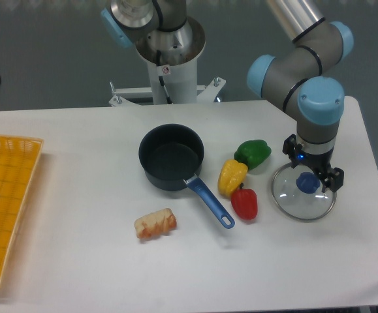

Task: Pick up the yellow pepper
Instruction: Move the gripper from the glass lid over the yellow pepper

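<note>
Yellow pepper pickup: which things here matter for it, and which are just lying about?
Matter:
yellow pepper
gripper

Lying about:
red pepper
green pepper
saucepan
glass lid
bread piece
yellow basket

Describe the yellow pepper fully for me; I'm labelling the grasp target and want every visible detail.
The yellow pepper is a small, glossy, plastic-looking toy with lobed sides, slightly elongated and lying tilted on the white table. It sits between the green pepper above it and the red pepper below, seemingly touching both. The pot's blue handle runs just beside it. The gripper is off to one side, over the glass lid, not at the pepper.
</note>
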`<action>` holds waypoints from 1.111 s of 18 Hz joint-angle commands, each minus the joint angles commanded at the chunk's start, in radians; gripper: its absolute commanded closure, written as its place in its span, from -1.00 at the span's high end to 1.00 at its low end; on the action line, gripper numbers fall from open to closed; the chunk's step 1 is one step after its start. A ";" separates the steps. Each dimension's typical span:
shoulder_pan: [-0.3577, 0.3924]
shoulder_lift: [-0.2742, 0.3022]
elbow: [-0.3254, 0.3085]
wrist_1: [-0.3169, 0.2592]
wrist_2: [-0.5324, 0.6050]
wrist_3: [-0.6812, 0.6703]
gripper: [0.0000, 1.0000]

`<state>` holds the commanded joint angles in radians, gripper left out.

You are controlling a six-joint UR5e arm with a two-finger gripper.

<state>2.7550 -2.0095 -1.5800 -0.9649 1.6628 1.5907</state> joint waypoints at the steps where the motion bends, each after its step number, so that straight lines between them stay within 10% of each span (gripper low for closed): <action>1: -0.002 0.000 -0.006 0.002 0.000 0.002 1.00; 20: -0.032 0.075 -0.225 0.006 -0.055 -0.435 1.00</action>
<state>2.7229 -1.9344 -1.8053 -0.9588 1.6076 1.1553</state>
